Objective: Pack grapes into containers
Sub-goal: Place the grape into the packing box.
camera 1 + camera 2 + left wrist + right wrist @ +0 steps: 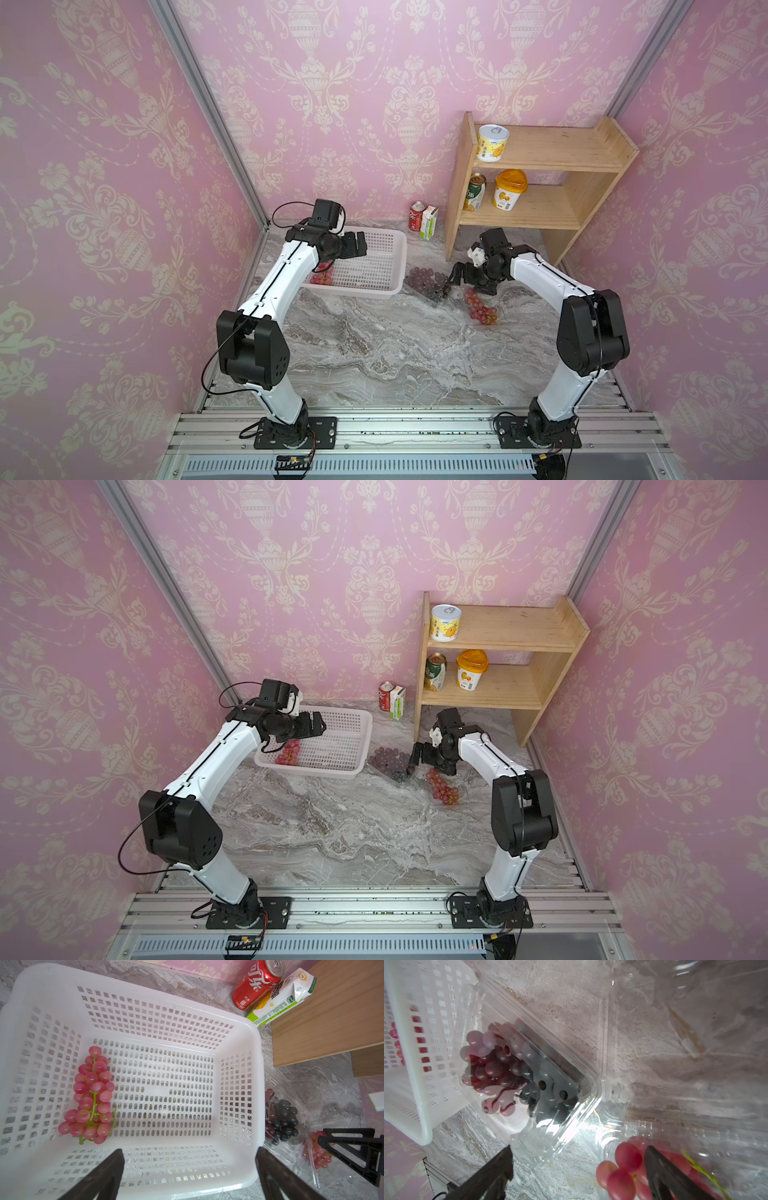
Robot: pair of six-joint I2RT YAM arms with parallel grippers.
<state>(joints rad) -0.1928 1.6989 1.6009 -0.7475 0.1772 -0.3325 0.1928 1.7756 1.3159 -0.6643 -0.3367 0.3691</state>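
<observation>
While hovering left hand (190, 1149) over basket (52, 985), spread empty like right hand (578, 1147), probably fetching pink bunch (91, 1095); gentle stem pinch next

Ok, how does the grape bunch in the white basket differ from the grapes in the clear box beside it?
The basket bunch is light pink-red; the boxed grapes are mostly dark red and near-black. The basket bunch lies uncovered in the white perforated basket; the boxed grapes sit in a clear clamshell box on the table. Both are bunches of small round grapes.
</observation>
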